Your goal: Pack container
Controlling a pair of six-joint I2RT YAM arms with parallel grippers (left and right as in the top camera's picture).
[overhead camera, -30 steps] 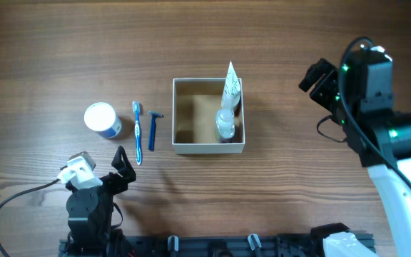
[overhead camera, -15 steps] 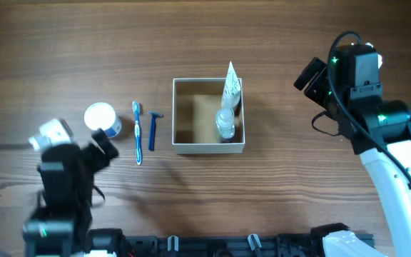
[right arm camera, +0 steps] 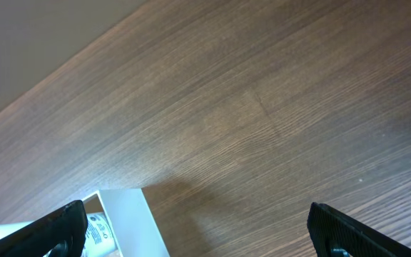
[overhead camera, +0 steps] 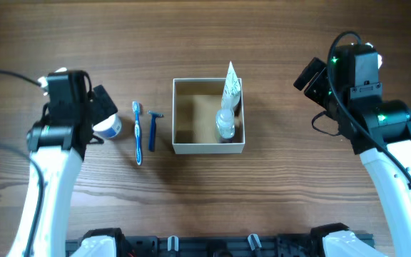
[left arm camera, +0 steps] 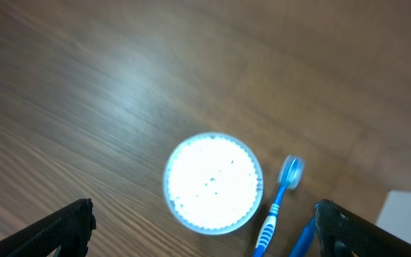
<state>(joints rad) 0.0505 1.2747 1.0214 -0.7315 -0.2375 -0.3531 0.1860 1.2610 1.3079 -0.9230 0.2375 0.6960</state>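
Directly beneath my left tool (left arm camera: 204, 228) (spread wide, holding nothing) sat the jar (left arm camera: 212, 183); the container (overhead camera: 209, 148) lay off to its right on the tabletop (overhead camera: 205, 28), beyond the toothbrush (overhead camera: 137, 132) and razor (overhead camera: 153, 128).

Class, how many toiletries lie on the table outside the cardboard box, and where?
3: the white-lidded jar farthest left, the toothbrush beside it, and the razor nearest the box. The jar is partly covered in the overhead view.
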